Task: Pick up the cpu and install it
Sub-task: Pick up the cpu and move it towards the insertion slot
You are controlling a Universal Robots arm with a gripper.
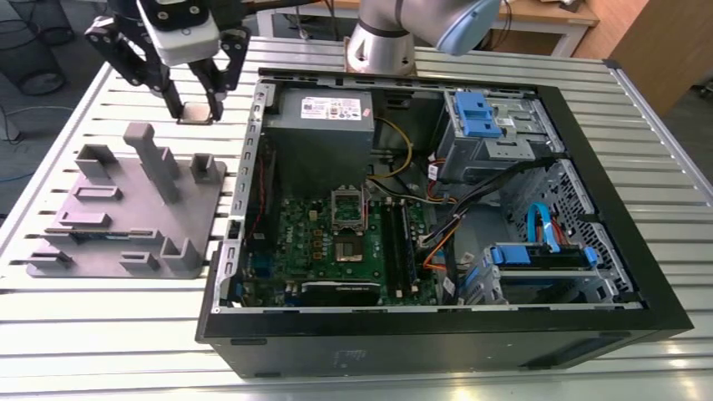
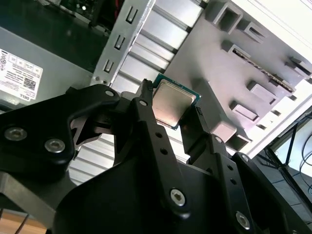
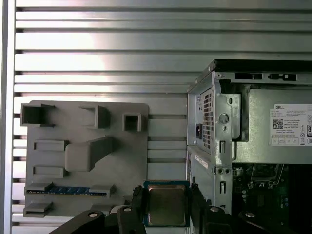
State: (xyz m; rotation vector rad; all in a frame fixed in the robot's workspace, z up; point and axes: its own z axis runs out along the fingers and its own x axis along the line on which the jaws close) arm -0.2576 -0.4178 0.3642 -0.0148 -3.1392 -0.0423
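Right now the pincer (image 1: 199,110) is clenched on the cpu (image 1: 197,114), its two black fingers pressing on opposite edges of the chip. In both wrist views the pale metal top faces the camera and the green rim shows between the fingers. The chip hangs in the air just outside the computer case (image 1: 259,125), beside the case wall nearest the power supply (image 1: 323,113), with the slatted desk (image 1: 67,334) beneath it. The grey plastic fixture (image 1: 123,209) sits on the desk along that same side of the case, clear of the chip. The metal-framed socket (image 1: 347,209) is inside the case on the green board (image 1: 300,242), well apart from the chip.

The hold looks like the weakest point. Only two thin edges are pinched, so a jolt could tilt the chip or let it slip out onto the desk. The upright wall of the case stands between the chip and the socket, and a carry that runs too low would likely strike its rim and knock the chip askew. Inside the case, loose cables (image 1: 446,225) run near the socket, and a finger could snag one. Alignment is the subtler danger. I cannot tell from these views which corner of the chip carries the key mark. A chip set down turned the wrong way, or not flat, would probably bend the socket contacts. I also cannot tell whether the socket's frame is fully raised. If it is not, the chip could land on metal rather than in its seat.
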